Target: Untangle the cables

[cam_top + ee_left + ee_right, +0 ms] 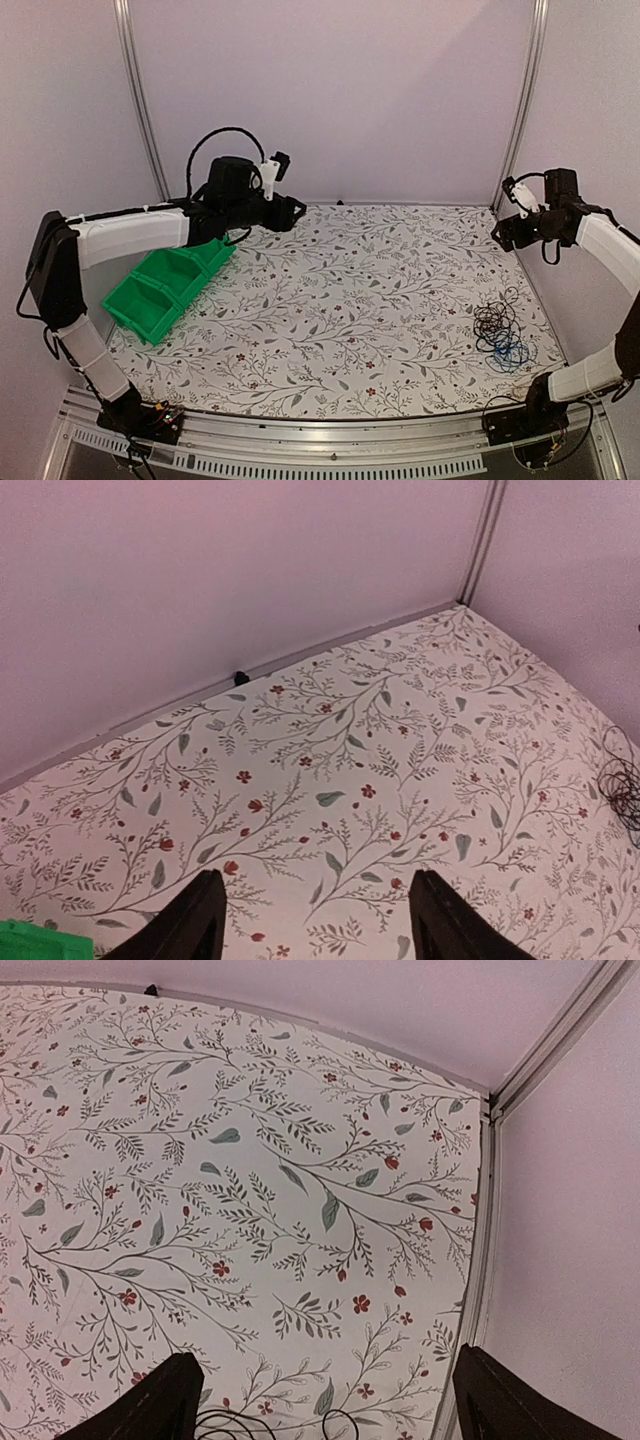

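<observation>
The cables lie in a tangled pile on the right side of the floral table: dark loops with one bright blue cable at the near end. A few dark loops show at the right edge of the left wrist view and at the bottom of the right wrist view. My left gripper is open and empty, raised a little left of the middle, toward the back. My right gripper is open and empty, raised at the far right, well beyond the pile.
A green bin with compartments sits at the left under my left arm; its corner shows in the left wrist view. Pale walls with metal posts enclose the back and sides. The right wall is close to my right gripper.
</observation>
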`<action>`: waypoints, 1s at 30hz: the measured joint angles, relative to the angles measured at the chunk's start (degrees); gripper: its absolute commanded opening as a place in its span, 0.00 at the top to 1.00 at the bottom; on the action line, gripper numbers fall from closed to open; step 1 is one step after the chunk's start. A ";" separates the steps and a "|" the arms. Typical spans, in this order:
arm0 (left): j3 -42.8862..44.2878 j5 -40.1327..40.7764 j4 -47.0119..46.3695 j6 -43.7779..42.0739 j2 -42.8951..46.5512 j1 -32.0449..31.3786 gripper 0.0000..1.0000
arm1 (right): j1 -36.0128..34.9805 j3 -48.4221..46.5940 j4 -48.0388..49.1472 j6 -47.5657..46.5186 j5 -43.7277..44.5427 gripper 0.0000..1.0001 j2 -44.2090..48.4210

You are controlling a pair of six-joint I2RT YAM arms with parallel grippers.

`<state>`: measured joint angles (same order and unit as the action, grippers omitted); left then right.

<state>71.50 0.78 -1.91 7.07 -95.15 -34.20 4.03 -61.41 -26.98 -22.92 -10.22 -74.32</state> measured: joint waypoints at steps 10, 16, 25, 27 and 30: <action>5.53 -15.13 3.10 2.05 -10.08 -10.67 0.48 | 7.32 1.20 -10.43 -4.37 -0.13 0.36 -6.88; 5.57 -19.89 5.05 2.99 -11.19 -11.74 0.46 | 10.82 1.27 -14.69 -4.11 0.31 0.39 -13.73; 5.57 -22.08 5.81 3.91 -11.19 -11.76 0.46 | 12.17 1.42 -17.51 -2.34 0.02 0.66 -21.16; 5.57 -22.16 5.92 3.98 -11.19 -11.76 0.46 | 12.52 1.40 -18.05 -1.53 -0.92 0.83 -22.62; 5.55 -22.14 6.12 3.98 -11.19 -11.76 0.47 | 12.83 0.87 -19.69 -1.14 -3.43 0.96 -24.04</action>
<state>77.06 -21.37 4.21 11.05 -106.34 -45.95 16.86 -60.53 -46.68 -24.05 -13.65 -98.37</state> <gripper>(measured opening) 0.539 0.144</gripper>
